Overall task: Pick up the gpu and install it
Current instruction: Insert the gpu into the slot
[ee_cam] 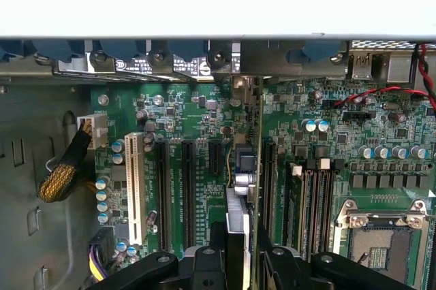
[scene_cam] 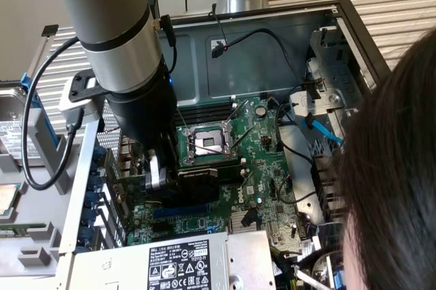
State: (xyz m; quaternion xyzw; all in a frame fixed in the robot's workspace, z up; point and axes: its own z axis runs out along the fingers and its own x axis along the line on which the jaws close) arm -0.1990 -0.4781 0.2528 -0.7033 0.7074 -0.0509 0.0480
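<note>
My gripper (ee_cam: 240, 257) is closed on the gpu (ee_cam: 240, 218), holding the card edge-on and upright between my fingers (ee_cam: 203, 266). The card stands over the motherboard (ee_cam: 170, 109) inside the open computer case (scene_cam: 286, 52), among the black expansion slots (ee_cam: 188, 184), beside the processor socket (scene_cam: 208, 141).

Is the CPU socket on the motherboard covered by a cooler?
No. The CPU socket sits bare on the motherboard, its metal frame and retention lever exposed with no cooler on it.
</note>
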